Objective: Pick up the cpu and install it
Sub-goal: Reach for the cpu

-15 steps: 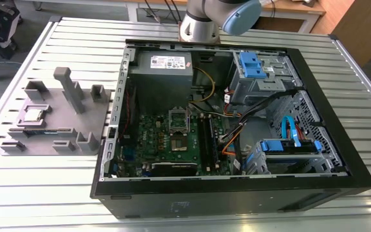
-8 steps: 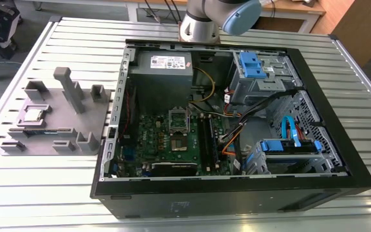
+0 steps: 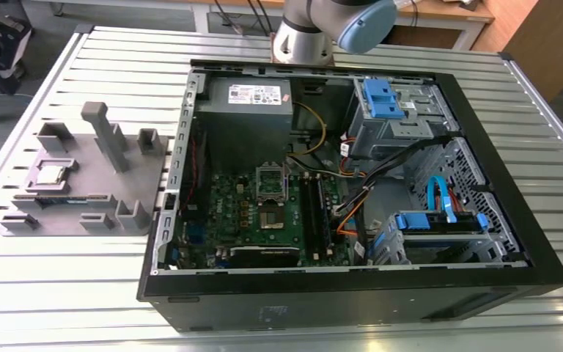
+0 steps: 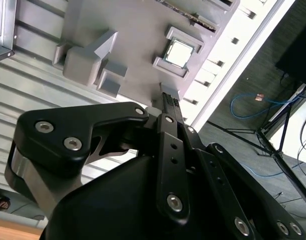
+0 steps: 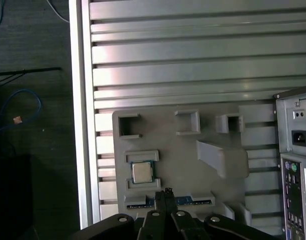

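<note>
- Silvery-grey square metal-topped cpu [image 3: 49,174] lies in a recess of the grey plastic holder tray [image 3: 91,176], at the exterior view's left of the open black computer case [image 3: 360,293].
- Black gripper [image 5: 165,192] hovers over the tray near the cpu, its 2 fingers together, empty.

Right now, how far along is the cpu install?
Done: nothing yet; the cpu lies in its slot on the grey tray, outside the case. In hand: nothing; the tool is shut and empty. Left: the pickup and the install.
</note>
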